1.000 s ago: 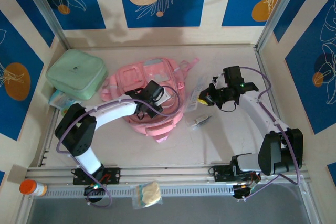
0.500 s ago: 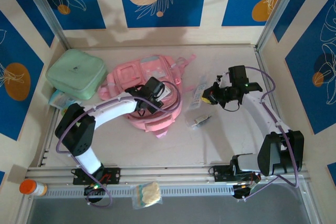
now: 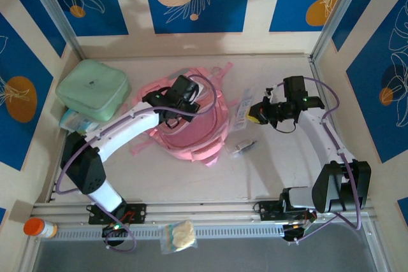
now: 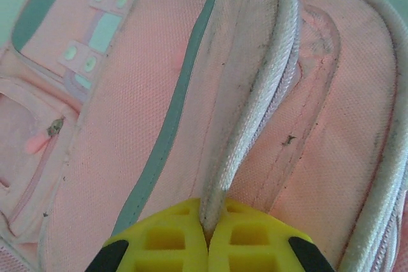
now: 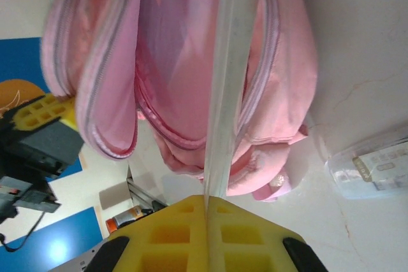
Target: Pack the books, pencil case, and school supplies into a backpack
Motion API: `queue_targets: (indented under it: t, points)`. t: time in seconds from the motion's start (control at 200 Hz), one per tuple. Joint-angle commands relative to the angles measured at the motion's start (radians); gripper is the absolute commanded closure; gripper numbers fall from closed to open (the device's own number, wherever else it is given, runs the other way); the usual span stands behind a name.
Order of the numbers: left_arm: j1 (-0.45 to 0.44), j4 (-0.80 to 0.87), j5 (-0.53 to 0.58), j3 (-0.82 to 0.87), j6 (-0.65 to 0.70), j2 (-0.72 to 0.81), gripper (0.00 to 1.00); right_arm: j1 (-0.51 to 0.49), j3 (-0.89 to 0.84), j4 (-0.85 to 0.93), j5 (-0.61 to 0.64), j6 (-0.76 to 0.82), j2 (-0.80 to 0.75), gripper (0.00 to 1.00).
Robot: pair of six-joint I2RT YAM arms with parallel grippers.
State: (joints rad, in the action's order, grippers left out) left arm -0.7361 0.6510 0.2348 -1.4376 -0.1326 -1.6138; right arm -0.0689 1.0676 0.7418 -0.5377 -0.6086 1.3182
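Note:
The pink backpack [image 3: 191, 128] lies mid-table with its mouth gaping toward the right. My left gripper [image 3: 177, 97] is shut on the backpack's piped zip rim [image 4: 252, 87] and holds that flap up; the yellow pads [image 4: 166, 240] pinch the rim. My right gripper [image 3: 255, 114] is shut on the pencil case [image 3: 240, 113], a slim pale pouch. In the right wrist view the pencil case [image 5: 233, 62] is seen edge-on, running from the gripper [image 5: 209, 205] toward the open backpack [image 5: 172, 81]. The books are out of view.
A mint-green zip case [image 3: 92, 89] sits at the far left with a small packet [image 3: 72, 121] beside it. A clear packet [image 3: 241, 148] lies on the table right of the backpack. An orange-capped bottle [image 3: 38, 227] and a small bag [image 3: 178, 235] rest by the near rail.
My left gripper closed on the backpack's rim and drew it up and toward the far side, spreading the mouth. The right gripper kept hold of the pencil case and barely shifted.

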Motion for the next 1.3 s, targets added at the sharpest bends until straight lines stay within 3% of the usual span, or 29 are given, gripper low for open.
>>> queue_targets:
  t: [0.0, 0.25, 0.54, 0.715, 0.855, 0.965, 1.055, 1.221, 1.296]
  points:
    - [-0.015, 0.072, 0.004, -0.136, -0.113, -0.004, 1.00, -0.045, 0.010, -0.004, -0.063, 0.002, -0.004, 1.00]
    - [-0.017, 0.111, -0.006, -0.235, -0.219, -0.047, 1.00, -0.167, -0.047, -0.238, -0.103, -0.181, 0.006, 1.00]
    - [-0.017, 0.120, 0.004, -0.276, -0.262, -0.075, 1.00, -0.405, -0.092, -0.677, 0.107, -0.445, 0.210, 1.00]
    - [-0.017, 0.107, -0.008, -0.274, -0.285, -0.074, 1.00, -0.482, -0.105, -0.999, 0.261, -0.573, 0.350, 1.00]
    - [-0.017, 0.093, -0.008, -0.254, -0.303, -0.068, 1.00, -0.527, -0.072, -1.075, 0.397, -0.585, 0.441, 1.00]
    - [-0.017, 0.067, -0.008, -0.231, -0.315, -0.057, 1.00, -0.530, -0.037, -1.093, 0.409, -0.610, 0.519, 1.00]
    - [-0.016, 0.068, -0.008, -0.228, -0.318, -0.057, 1.00, -0.535, -0.044, -1.111, 0.429, -0.605, 0.525, 0.87]
    - [-0.017, 0.058, -0.017, -0.215, -0.311, -0.048, 1.00, -0.543, -0.050, -0.994, 0.358, -0.533, 0.478, 0.72]
    - [-0.016, 0.054, -0.018, -0.206, -0.309, -0.041, 1.00, -0.546, -0.096, -0.939, 0.374, -0.535, 0.432, 0.71]
